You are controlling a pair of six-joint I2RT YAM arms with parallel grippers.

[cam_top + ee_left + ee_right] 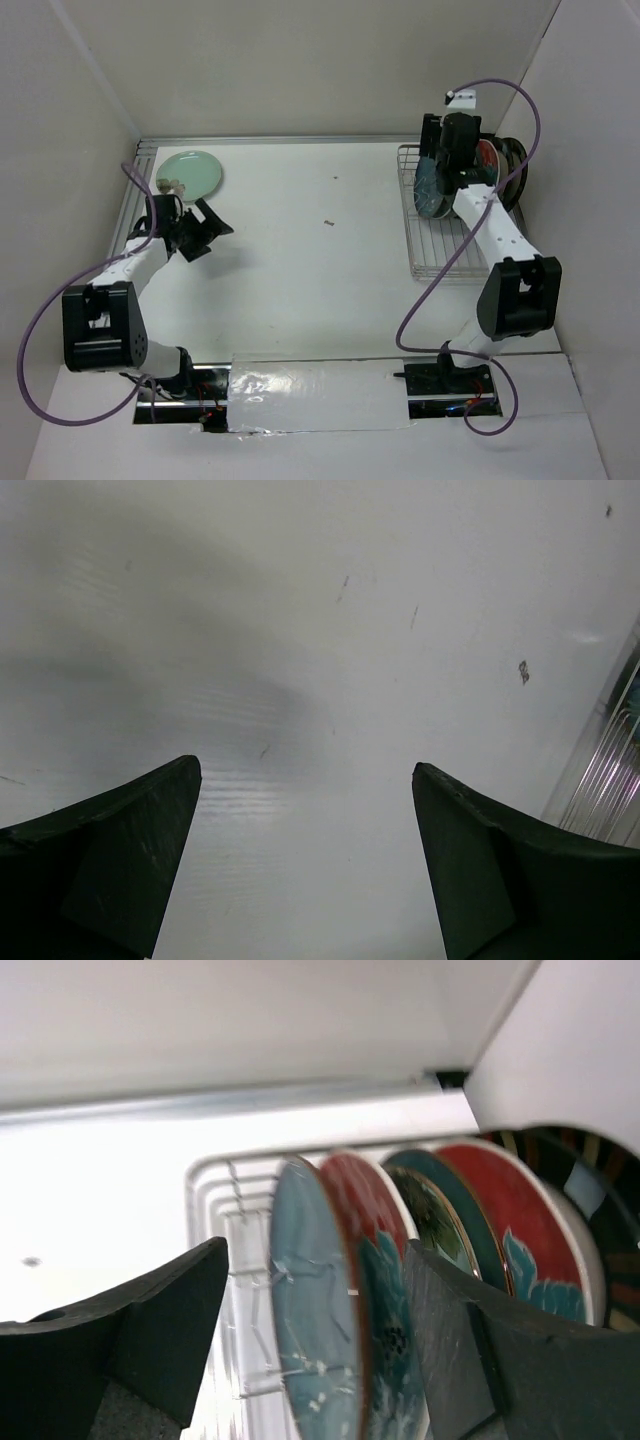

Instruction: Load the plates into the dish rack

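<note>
Teal plate (pixel 303 1360) between right tool's (pixel 315 1260) jaws

A pale mint green plate (pixel 190 172) was seen on the white table (pixel 300 290). In the silver wire dish rack (pixel 232 1205) were noted a blue-teal plate (pixel 300 1300), a red plate (pixel 368 1230) patterned with a teal flower, a dark teal plate (pixel 440 1222) and a second red floral plate (pixel 502 1200)

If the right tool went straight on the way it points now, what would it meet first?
Probably the pale blue-green plate standing nearest in the dish rack; it sits between the open fingers of the right tool. Depth is unclear.
</note>
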